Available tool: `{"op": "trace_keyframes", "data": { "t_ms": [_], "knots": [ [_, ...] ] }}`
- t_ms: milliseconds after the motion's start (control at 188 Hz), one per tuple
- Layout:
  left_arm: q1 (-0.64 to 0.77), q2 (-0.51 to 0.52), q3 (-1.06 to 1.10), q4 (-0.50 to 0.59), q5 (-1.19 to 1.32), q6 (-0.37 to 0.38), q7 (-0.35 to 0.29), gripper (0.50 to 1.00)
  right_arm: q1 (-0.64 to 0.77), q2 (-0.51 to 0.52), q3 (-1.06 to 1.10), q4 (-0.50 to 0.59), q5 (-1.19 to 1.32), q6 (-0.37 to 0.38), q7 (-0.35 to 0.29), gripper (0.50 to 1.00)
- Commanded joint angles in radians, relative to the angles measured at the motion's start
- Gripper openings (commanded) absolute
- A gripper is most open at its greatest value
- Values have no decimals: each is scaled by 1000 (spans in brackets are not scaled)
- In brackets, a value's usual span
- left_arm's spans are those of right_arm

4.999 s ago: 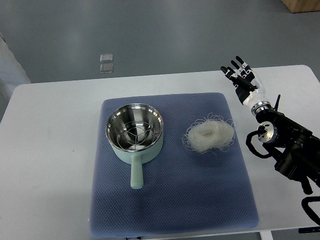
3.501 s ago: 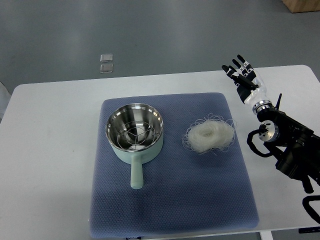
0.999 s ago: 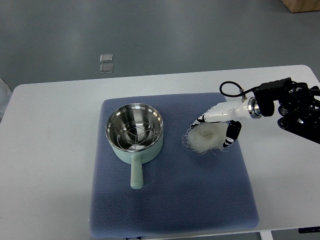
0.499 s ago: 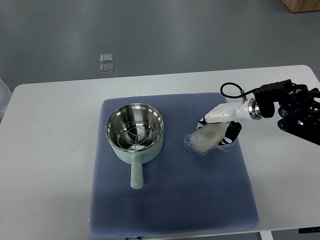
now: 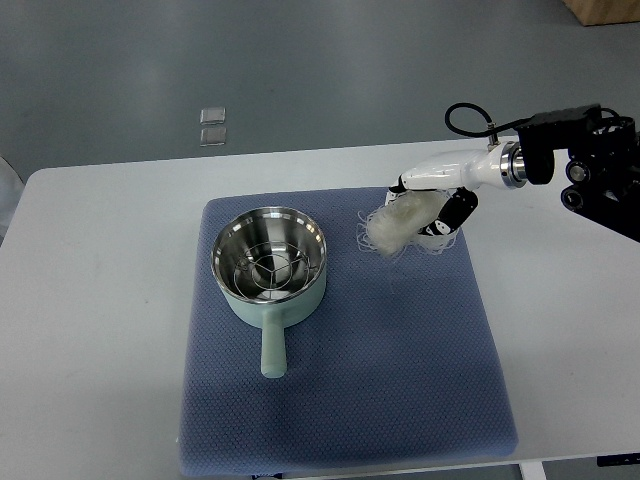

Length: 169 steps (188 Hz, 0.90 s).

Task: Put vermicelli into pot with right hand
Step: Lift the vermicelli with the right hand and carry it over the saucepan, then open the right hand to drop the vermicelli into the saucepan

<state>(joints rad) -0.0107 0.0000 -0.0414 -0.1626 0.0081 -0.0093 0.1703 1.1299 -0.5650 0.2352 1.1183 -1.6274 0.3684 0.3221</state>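
A pale green pot (image 5: 268, 264) with a steel inside and a handle pointing toward me stands on the left half of the blue mat (image 5: 340, 400). My right hand (image 5: 425, 205) comes in from the right edge and is shut on a white bundle of vermicelli (image 5: 392, 224). It holds the bundle lifted above the mat, to the right of the pot and a little farther back. Loose strands hang from the bundle. The left arm is out of view.
The mat lies on a white table (image 5: 100, 330). Two small clear squares (image 5: 212, 126) lie on the grey floor beyond the table. A black cable (image 5: 470, 112) loops over my right forearm.
My right hand closed on the vermicelli, lifted it off the mat and carried it up and to the left, toward the pot.
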Motion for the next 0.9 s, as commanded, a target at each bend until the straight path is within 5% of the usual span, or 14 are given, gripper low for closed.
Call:
{"op": "trace_keyframes", "data": {
  "t_ms": [0, 202, 372, 892],
  "knots": [
    [0, 0, 0, 0, 0, 0, 0, 1000, 48, 0, 1, 0, 18, 1, 0, 596],
    [0, 0, 0, 0, 1, 0, 0, 1000, 172, 25, 1, 0, 30, 3, 0, 601],
    [2, 0, 0, 0, 0, 0, 0, 1000, 246, 154, 1, 1, 52, 1, 0, 605],
    [2, 0, -2, 0, 0, 0, 0, 1000, 136, 393, -16, -100, 47, -20, -11, 654]
  ]
}}
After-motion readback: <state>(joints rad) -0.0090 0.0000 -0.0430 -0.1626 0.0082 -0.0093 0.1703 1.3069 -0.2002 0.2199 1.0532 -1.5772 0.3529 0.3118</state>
